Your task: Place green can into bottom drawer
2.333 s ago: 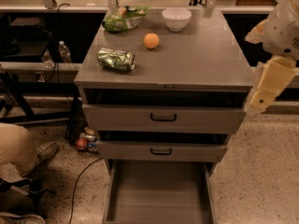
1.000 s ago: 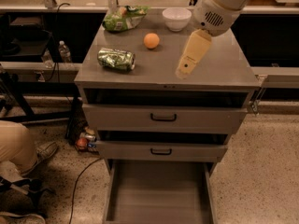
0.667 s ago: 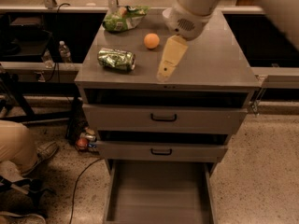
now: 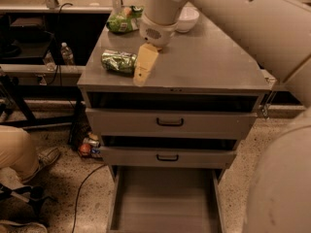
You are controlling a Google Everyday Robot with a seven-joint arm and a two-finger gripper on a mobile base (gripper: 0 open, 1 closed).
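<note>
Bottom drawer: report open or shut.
Open: drawer pulled out, bare floor showing. The end effector sits above the cabinet top beside the green can.

Grey cabinet on a speckled floor, under dim, warm light.
Dark shelving stands left of the cabinet with a water bottle on it. A black cable trails over the pale floor near a person's tan trouser leg and shoe at the left edge. The gripper hangs over the front left part of the cabinet top.

Cream tool beside shiny green can on grey cabinet.
</note>
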